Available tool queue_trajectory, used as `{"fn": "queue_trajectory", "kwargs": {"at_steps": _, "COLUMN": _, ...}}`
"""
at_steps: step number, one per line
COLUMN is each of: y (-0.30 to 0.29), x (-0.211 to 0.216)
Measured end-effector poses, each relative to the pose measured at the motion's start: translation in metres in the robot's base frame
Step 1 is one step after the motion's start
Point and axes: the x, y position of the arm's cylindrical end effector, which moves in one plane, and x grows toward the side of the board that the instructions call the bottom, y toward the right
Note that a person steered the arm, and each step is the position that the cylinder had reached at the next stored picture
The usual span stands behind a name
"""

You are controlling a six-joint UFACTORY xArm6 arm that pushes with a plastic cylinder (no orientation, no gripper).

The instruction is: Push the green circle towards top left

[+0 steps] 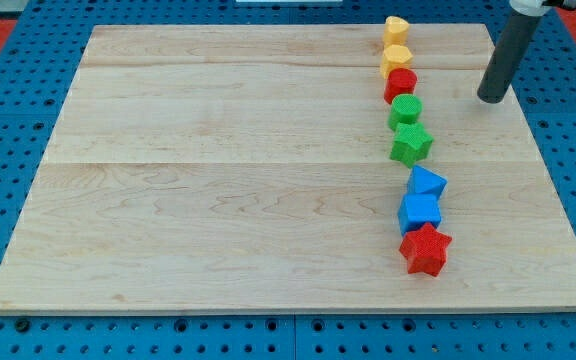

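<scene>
Pushing the green circle [405,108] toward the view's top left calls for contact on its lower-right flank. At present my tip [491,98] stands on the worktop [218,180] well to the view's right of the circle, at about the same height in the view, apart from every block. No jaws fitted: rod only, nothing held.

Procedure, as judged from this layout:
- Bring my tip down and left to a spot just right of the seam between the green circle and the green star [410,143].
- Avoid brushing the star during approach; little free room on that side.
- Drive along a diagonal through the circle's centre, up and left.
- Expect interference: the red block [400,84] touches or nearly touches the circle's upper edge and may be carried along or deflect the path. Favour a more leftward line at first to slip the circle clear of the column.

Appearance of the circle: low round puck, bright green, ribbed top face, fourth from the top in a near-vertical column at the view's right, between the red block above and the green star below.
</scene>
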Motion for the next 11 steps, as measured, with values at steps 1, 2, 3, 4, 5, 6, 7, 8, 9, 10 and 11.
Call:
{"fn": "queue_trajectory", "kwargs": {"at_steps": 1, "y": 0.000, "x": -0.002}}
{"fn": "queue_trajectory", "kwargs": {"at_steps": 2, "y": 0.000, "x": -0.001}}
{"fn": "queue_trajectory", "kwargs": {"at_steps": 3, "y": -0.010, "x": -0.003}}
{"fn": "queue_trajectory", "kwargs": {"at_steps": 4, "y": -0.029, "x": 0.012}}
{"fn": "queue_trajectory", "kwargs": {"at_steps": 5, "y": -0.092, "x": 0.034}}
{"fn": "queue_trajectory", "kwargs": {"at_steps": 6, "y": -0.191, "x": 0.041}}
{"fn": "queue_trajectory", "kwargs": {"at_steps": 7, "y": -0.275, "x": 0.033}}
{"fn": "queue_trajectory", "kwargs": {"at_steps": 8, "y": -0.280, "x": 0.003}}
{"fn": "queue_trajectory", "kwargs": {"at_steps": 9, "y": -0.223, "x": -0.016}}
{"fn": "queue_trajectory", "kwargs": {"at_steps": 10, "y": -0.285, "x": -0.033}}
{"fn": "queue_trajectory", "kwargs": {"at_steps": 11, "y": -0.376, "x": -0.032}}
